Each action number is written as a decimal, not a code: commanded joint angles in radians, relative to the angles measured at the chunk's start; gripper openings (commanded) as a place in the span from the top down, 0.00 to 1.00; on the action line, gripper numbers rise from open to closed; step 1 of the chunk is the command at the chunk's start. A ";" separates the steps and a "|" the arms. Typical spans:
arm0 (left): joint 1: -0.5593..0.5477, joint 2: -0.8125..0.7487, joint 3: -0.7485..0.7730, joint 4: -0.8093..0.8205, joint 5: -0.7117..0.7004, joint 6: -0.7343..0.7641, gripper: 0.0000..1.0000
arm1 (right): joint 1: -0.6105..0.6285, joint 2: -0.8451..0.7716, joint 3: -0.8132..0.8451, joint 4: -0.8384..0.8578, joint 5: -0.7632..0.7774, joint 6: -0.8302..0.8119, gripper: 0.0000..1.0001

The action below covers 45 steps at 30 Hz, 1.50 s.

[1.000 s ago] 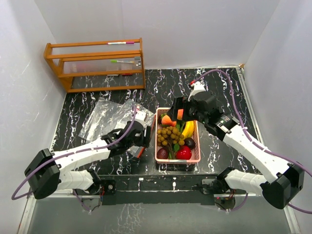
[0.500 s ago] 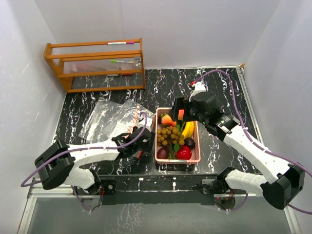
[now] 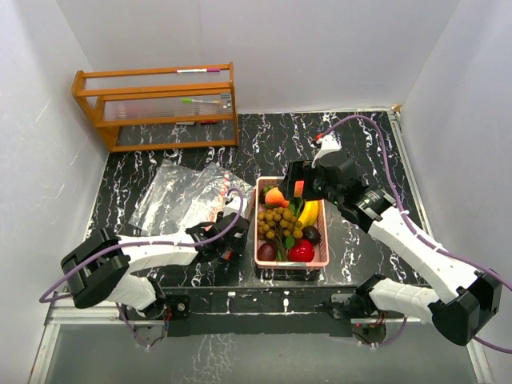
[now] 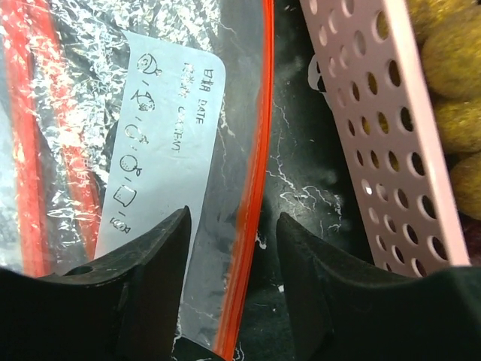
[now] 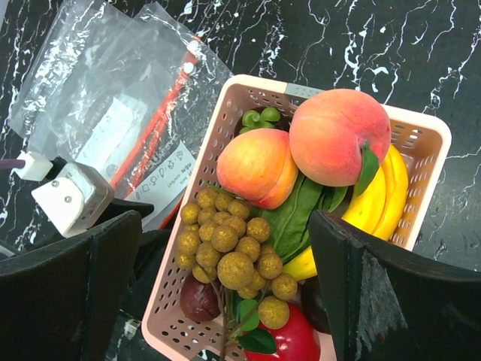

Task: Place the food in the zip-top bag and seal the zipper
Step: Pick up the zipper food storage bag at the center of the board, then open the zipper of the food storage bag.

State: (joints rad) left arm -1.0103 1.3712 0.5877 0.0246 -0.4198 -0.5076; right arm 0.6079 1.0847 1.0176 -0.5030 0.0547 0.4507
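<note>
Food [image 5: 234, 252] in the basket [image 4: 376, 128] is being overhung by the spread right pincer [image 5: 225, 218]. The bag [image 4: 165, 150] alongside is being straddled by the spread left pincer [image 4: 233, 226].

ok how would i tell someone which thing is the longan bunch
Find the pink basket on the black marbled table. The longan bunch lies along its left side, on the near side of the two peaches. It is the only cluster of many small tan balls; its neighbours are all larger fruits.
</note>
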 commanded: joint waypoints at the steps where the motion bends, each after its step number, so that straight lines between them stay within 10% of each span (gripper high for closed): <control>1: -0.005 0.026 -0.024 0.034 -0.028 -0.009 0.57 | 0.000 -0.031 0.041 0.019 0.020 -0.006 0.01; 8: -0.005 0.047 -0.021 0.032 -0.064 -0.007 1.00 | 0.000 -0.035 0.056 0.007 0.011 -0.006 0.01; 21: -0.012 -0.349 0.189 -0.222 -0.261 0.114 1.00 | 0.050 0.020 0.103 0.035 -0.092 0.050 0.08; 45: -0.047 -0.207 0.142 0.071 -0.093 0.090 1.00 | 0.220 0.249 0.166 0.170 0.240 0.098 0.22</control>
State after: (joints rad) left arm -1.0481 1.1648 0.7345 0.0669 -0.5312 -0.4053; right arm 0.8299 1.3312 1.1816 -0.4252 0.2333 0.5301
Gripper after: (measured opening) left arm 0.018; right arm 0.811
